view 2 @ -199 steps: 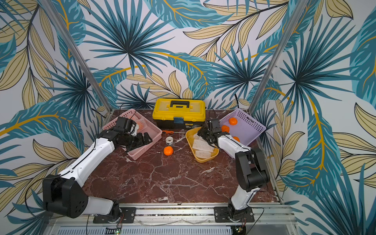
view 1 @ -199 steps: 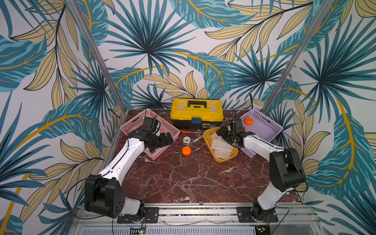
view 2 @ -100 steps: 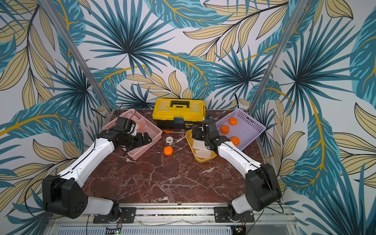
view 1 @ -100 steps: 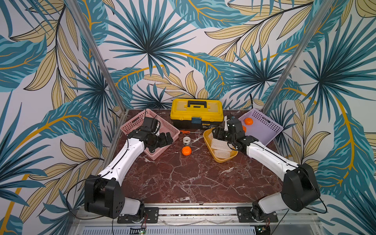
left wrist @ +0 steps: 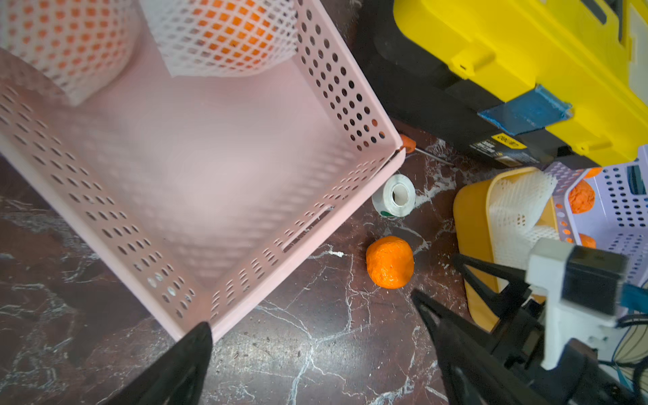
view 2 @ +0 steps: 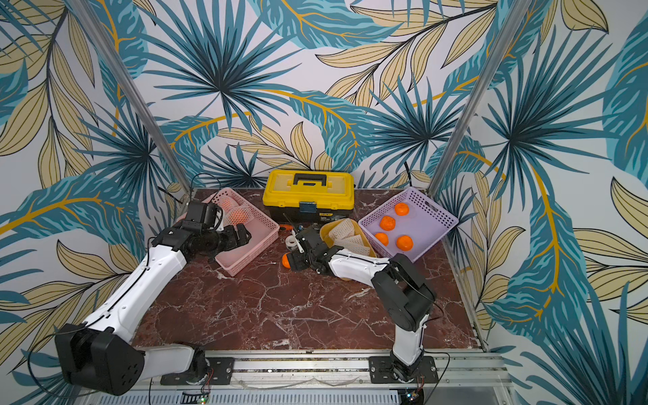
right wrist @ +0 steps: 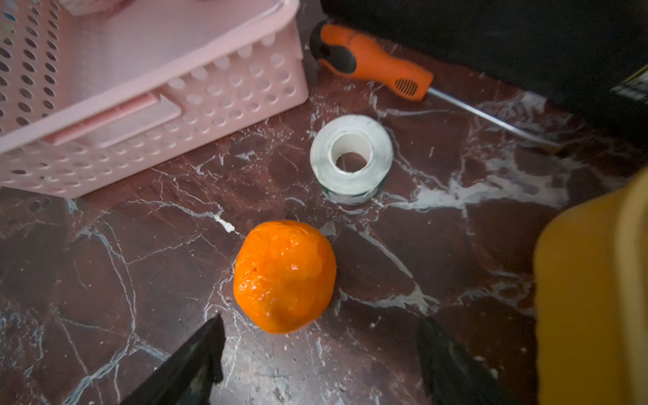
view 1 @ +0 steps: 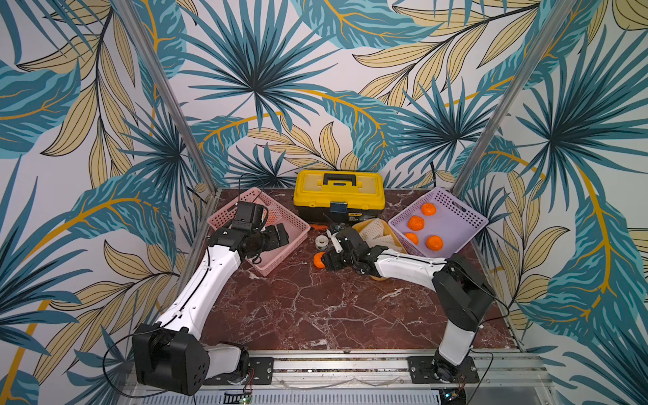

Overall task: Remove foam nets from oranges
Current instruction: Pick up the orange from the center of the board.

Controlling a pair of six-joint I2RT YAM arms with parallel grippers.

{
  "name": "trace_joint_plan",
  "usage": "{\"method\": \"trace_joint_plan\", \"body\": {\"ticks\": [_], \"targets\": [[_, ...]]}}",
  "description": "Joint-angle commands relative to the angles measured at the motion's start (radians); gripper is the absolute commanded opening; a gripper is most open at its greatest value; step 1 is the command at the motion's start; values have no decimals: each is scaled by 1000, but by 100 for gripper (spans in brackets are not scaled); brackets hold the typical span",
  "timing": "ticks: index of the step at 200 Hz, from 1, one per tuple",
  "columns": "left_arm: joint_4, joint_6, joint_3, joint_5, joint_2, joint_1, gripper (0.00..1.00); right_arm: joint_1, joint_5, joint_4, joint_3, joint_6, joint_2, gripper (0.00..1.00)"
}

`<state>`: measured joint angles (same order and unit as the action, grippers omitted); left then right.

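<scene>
A bare orange (view 1: 317, 260) (right wrist: 284, 275) lies on the marble table in front of the pink basket (view 1: 291, 250). My right gripper (view 1: 328, 263) (right wrist: 321, 324) is low beside it, open, its fingertips (right wrist: 210, 333) just short of the fruit and holding nothing. My left gripper (view 1: 277, 233) (left wrist: 315, 315) hangs open and empty over the pink basket, where two oranges still in foam nets (left wrist: 224, 31) (view 2: 238, 212) lie at the far end. Empty foam nets (view 1: 377, 228) (left wrist: 515, 200) sit in the yellow bowl (left wrist: 470, 224). Several bare oranges (view 1: 416, 222) lie in the purple basket (view 1: 470, 238).
A yellow toolbox (view 1: 338, 191) stands at the back centre. In front of it lie an orange-handled screwdriver (right wrist: 371, 63) and a white tape roll (right wrist: 350, 157), close to the bare orange. The yellow bowl (right wrist: 578, 280) is right beside my right gripper.
My right arm swung left from the yellow bowl down to the table beside the bare orange, and its jaws opened wider. The left arm moved only a little.
</scene>
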<state>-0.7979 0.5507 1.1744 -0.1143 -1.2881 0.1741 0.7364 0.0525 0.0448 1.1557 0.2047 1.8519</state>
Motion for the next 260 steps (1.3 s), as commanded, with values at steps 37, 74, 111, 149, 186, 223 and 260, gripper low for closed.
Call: {"method": "trace_joint_plan", "body": {"ticks": [37, 74, 111, 149, 186, 223, 260], "targets": [[9, 18, -16, 27, 18, -33, 100, 33, 9, 34, 113, -2, 103, 92], [9, 17, -16, 21, 19, -38, 100, 45, 102, 74, 179, 17, 185, 86], [8, 17, -16, 22, 20, -39, 100, 53, 139, 86, 188, 22, 210, 79], [9, 18, -16, 24, 21, -41, 100, 61, 156, 86, 176, 34, 207, 64], [9, 18, -18, 25, 21, -41, 100, 60, 166, 87, 122, 73, 117, 44], [9, 18, -18, 21, 23, -42, 99, 22, 166, -8, -36, 136, -117, 44], [9, 17, -15, 8, 21, -44, 100, -179, 168, -47, -173, 276, -365, 44]]}}
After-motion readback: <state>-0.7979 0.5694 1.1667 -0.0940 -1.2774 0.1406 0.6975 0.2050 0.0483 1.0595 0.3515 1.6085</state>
